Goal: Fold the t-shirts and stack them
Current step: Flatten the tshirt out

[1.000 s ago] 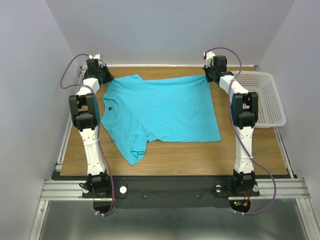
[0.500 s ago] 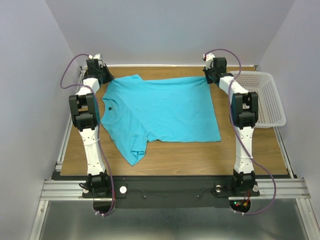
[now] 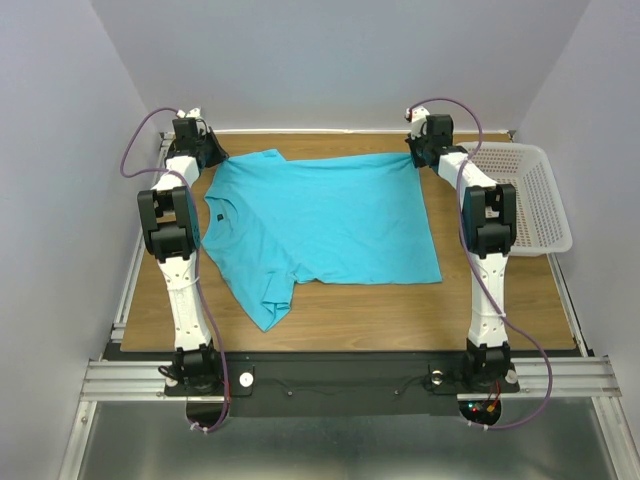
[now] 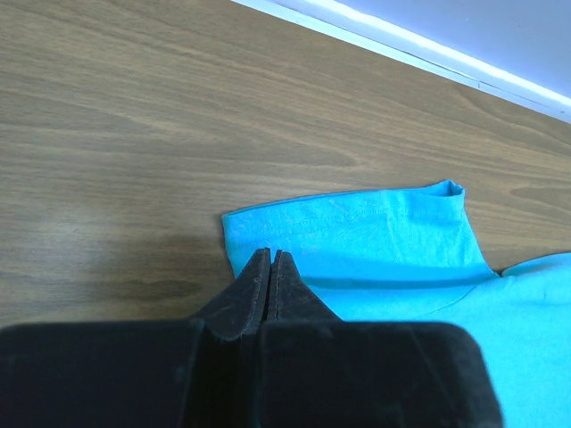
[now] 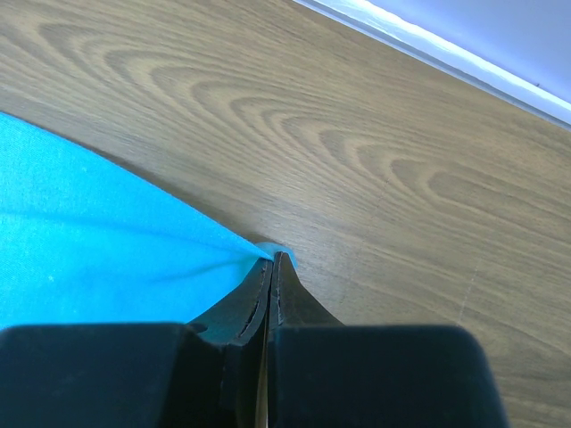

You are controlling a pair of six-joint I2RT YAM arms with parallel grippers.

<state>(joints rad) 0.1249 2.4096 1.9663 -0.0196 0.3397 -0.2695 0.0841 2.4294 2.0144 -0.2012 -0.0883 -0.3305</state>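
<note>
My right gripper (image 5: 272,260) is pinched tight on a corner of the t-shirt (image 3: 320,215), and the cloth gathers to a point right at my fingertips. My left gripper (image 4: 270,257) is closed just as narrow over the far sleeve (image 4: 357,223). It looks to have a bit of the shoulder between the pads, though the cloth there lies flat, so I am less sure of that hold.

Both grippers are at the far side of the table (image 3: 400,310), one at each far corner of the shirt. The far edge runs nearly straight between them. The rest lies spread toward the near side, with the neck label (image 3: 218,215) to the left and the other sleeve (image 3: 270,305) trailing nearest the bases. The basket (image 3: 520,195) is at the right, apart from the shirt.

I judge the shirt to be light, limp and thin. It will sag and wrinkle wherever I don't support it, and it could slip from a shallow pinch. Hems and corners are the places to grip it, with both grippers moving together so the edge doesn't go slack.
</note>
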